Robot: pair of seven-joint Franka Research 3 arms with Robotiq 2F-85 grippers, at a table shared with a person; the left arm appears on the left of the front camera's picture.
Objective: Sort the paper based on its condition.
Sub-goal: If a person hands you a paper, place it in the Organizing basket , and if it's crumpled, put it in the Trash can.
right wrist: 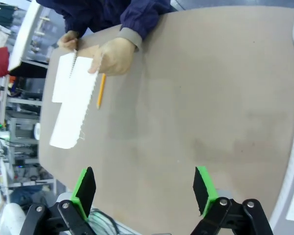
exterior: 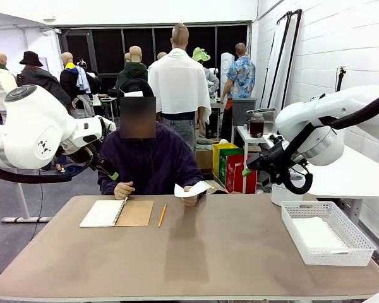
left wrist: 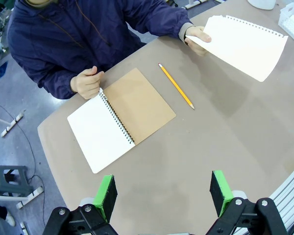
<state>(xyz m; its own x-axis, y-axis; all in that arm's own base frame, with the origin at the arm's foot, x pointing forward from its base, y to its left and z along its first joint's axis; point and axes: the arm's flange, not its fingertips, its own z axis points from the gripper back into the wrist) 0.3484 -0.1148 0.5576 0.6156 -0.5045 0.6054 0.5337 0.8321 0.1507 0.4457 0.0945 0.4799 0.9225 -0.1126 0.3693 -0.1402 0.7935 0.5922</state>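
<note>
A person at the far side holds up a white sheet of paper [exterior: 192, 189] in one hand [left wrist: 197, 35]; its ragged spiral-hole edge shows on the sheet [left wrist: 245, 43] in the left wrist view and on the same sheet [right wrist: 71, 115] in the right wrist view. Another white sheet [exterior: 319, 235] lies in the basket. My left gripper [left wrist: 163, 196] hangs open high above the near table. It shows raised at the left [exterior: 106, 166] in the front view. My right gripper [right wrist: 144, 190] is open too, held up at the right [exterior: 249, 168]. Nothing sits between either pair of fingers.
An open spiral notebook [exterior: 117, 213] with a brown cover lies at the table's far left, under the person's other hand [left wrist: 87, 83]. A yellow pencil [exterior: 162, 215] lies beside it. A white slotted basket [exterior: 357, 243] stands at the right. Bare brown tabletop [exterior: 208, 252] spans the middle.
</note>
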